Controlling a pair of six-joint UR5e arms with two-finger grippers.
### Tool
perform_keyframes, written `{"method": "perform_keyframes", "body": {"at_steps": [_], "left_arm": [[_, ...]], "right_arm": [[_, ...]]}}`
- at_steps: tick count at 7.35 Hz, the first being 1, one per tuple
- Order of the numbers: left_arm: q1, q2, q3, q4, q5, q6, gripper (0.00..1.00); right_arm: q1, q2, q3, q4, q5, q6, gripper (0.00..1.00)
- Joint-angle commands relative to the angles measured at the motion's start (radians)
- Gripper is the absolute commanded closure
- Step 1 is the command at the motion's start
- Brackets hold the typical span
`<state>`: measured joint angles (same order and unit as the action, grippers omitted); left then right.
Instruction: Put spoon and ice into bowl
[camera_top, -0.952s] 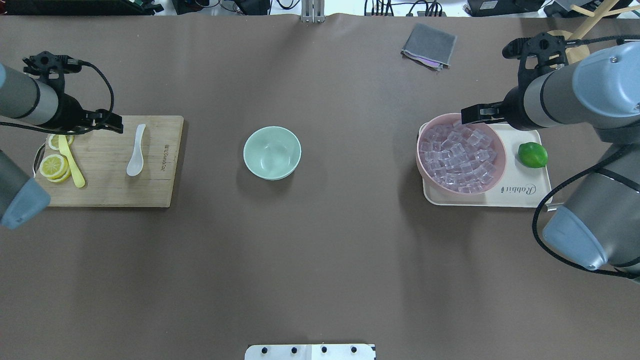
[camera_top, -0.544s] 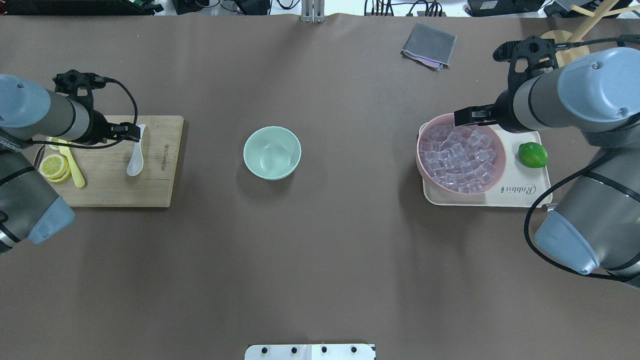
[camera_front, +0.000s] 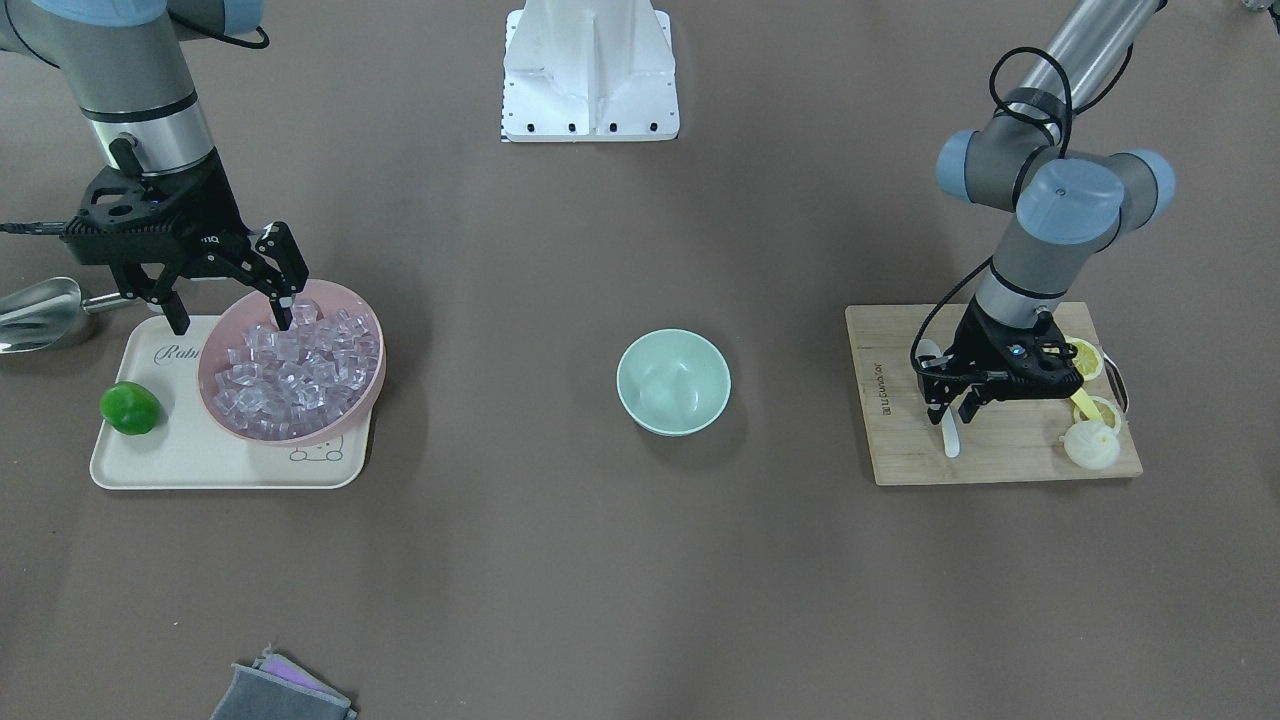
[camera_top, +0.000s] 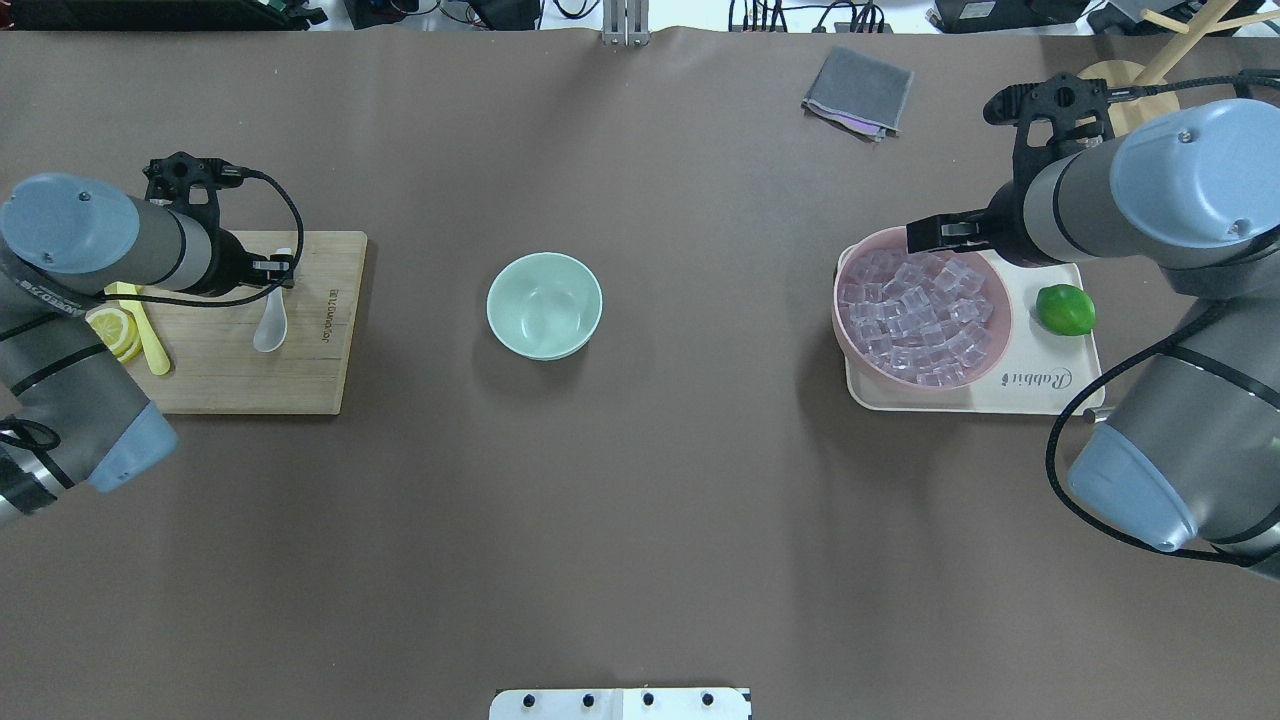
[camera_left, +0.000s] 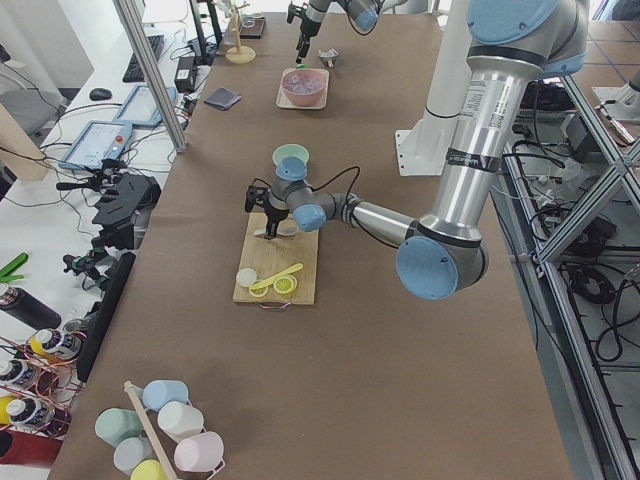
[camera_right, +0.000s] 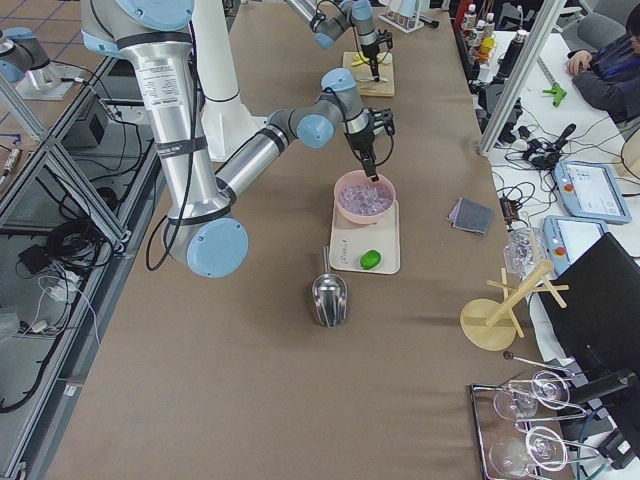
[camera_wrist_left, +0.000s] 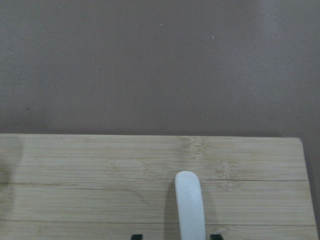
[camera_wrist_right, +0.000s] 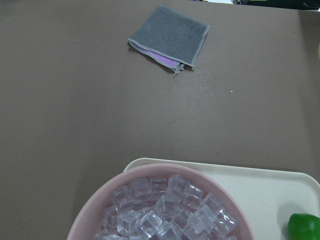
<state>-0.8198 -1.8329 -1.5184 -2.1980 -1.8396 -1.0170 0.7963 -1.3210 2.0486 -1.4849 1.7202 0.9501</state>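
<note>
The white spoon (camera_top: 270, 325) lies on the wooden cutting board (camera_top: 220, 385), handle pointing away from me. My left gripper (camera_front: 951, 407) is open and low over the board, a finger on each side of the spoon's handle (camera_wrist_left: 190, 207). The mint-green bowl (camera_top: 544, 305) stands empty mid-table. Many clear ice cubes (camera_top: 915, 315) fill a pink bowl (camera_front: 372, 395). My right gripper (camera_front: 232, 315) is wide open and empty above that bowl's far rim, one finger over the ice (camera_front: 290, 370), the other outside the bowl over the tray.
The pink bowl sits on a cream tray (camera_top: 1060, 388) with a green lime (camera_top: 1065, 309). Lemon slices (camera_top: 110, 328) and a yellow spoon (camera_top: 150, 345) lie on the board's left part. A metal scoop (camera_front: 35, 312) lies beside the tray. A grey cloth (camera_top: 858, 90) lies far back.
My left gripper has moved right across the board and now straddles the spoon's handle. My right gripper has shifted slightly left over the pink bowl's far rim.
</note>
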Motion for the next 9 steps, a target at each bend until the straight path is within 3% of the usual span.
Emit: {"method": "perform_keyframes", "body": {"at_steps": [1, 2, 4, 7, 9], "left_arm": [[0.001, -0.003, 0.000, -0.002, 0.000, 0.002, 0.91], [0.001, -0.003, -0.008, -0.002, -0.001, -0.002, 1.00], [0.001, -0.017, -0.075, 0.017, -0.007, -0.046, 1.00], [0.025, -0.141, -0.094, 0.015, 0.008, -0.419, 1.00], [0.137, -0.227, -0.095, 0.059, 0.162, -0.572, 1.00]], "right_arm": [[0.000, 0.000, -0.001, 0.000, -0.001, -0.001, 0.01], [0.000, 0.000, -0.001, 0.000, -0.001, -0.001, 0.01], [-0.002, -0.003, -0.004, 0.005, -0.002, -0.010, 0.01], [-0.025, 0.026, -0.065, 0.091, -0.001, -0.013, 0.01], [-0.028, 0.031, -0.131, 0.201, -0.001, -0.014, 0.01]]}}
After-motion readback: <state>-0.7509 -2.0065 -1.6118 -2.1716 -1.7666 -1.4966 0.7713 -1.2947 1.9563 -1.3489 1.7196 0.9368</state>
